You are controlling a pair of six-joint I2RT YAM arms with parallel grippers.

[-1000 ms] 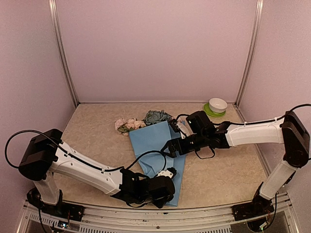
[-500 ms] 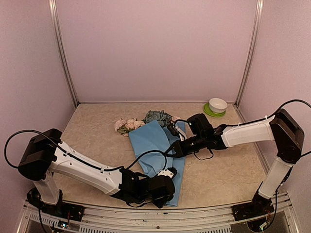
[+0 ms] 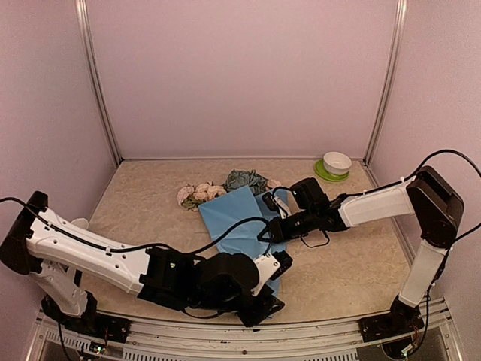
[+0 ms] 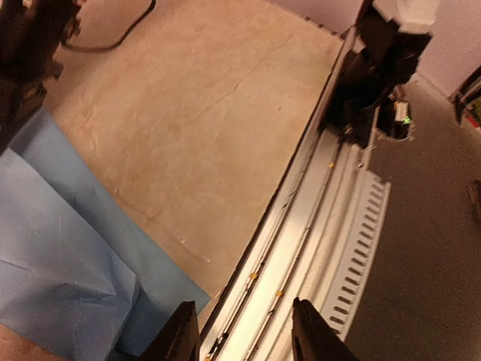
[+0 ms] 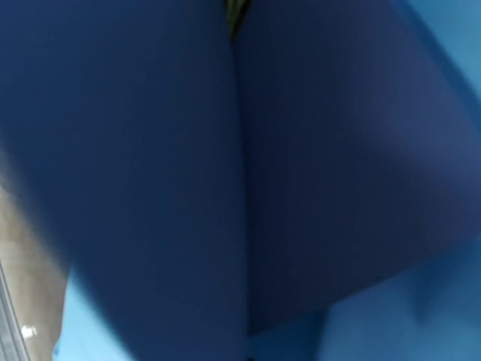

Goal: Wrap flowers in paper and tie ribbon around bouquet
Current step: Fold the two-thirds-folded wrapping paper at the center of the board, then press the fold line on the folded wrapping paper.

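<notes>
left gripper [image 3: 275,283] hangs over the near right corner of the paper [image 3: 239,219], close to the table's front rail [image 4: 301,248]. on the wrist view its fingers [image 4: 179,335] stand apart, nothing between them, just rail showing through the gap. over to the right gripper [image 3: 269,228]: it sits low at the paper's right edge, jaws closed, pinching the edge of the folded-over flap. its own wrist view is filled with the dark blue underside, pressed up close and blurred. the paper lies light side up in the middle of the table [image 3: 353,256], folded flap lifted. the flowers [image 3: 203,192] lie at the paper's far edge, pink blooms to the left, blue-grey blooms to the right. a white bowl [image 3: 337,161] on a green plate [image 3: 325,173] stands in the far right corner.
</notes>
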